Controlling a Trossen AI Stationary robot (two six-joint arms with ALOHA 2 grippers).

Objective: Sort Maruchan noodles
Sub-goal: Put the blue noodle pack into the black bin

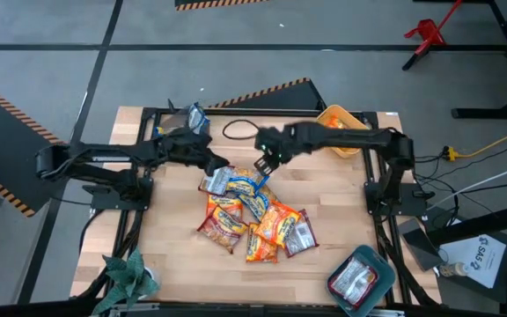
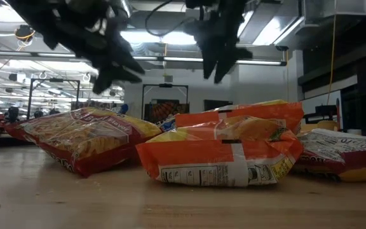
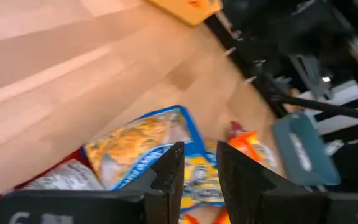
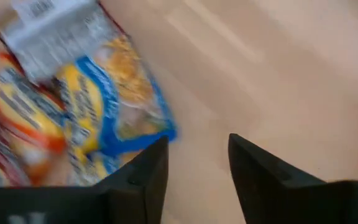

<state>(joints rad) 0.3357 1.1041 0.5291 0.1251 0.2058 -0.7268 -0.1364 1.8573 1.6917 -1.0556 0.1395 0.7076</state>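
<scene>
Several Maruchan noodle packets lie in a loose heap (image 1: 249, 216) on the middle of the wooden table: blue-and-yellow, orange-and-yellow and silver-grey with red. In the low view an orange packet (image 2: 224, 152) and a red-edged one (image 2: 84, 137) lie flat on the wood. My left gripper (image 1: 221, 167) hovers open over the heap's far-left end, above a silver-grey packet (image 3: 145, 140) with red. My right gripper (image 1: 264, 167) hovers open at the heap's far edge, over bare wood beside a blue-and-yellow packet (image 4: 120, 106). Both hang clear above the packets in the low view.
A grey bin (image 1: 194, 119) at the far left holds a packet. A yellow bin (image 1: 341, 119) sits at the far right under the right arm. A teal bin (image 1: 359, 277) at the near right corner holds a silver-and-red packet. A green plant (image 1: 130, 273) stands at the near left.
</scene>
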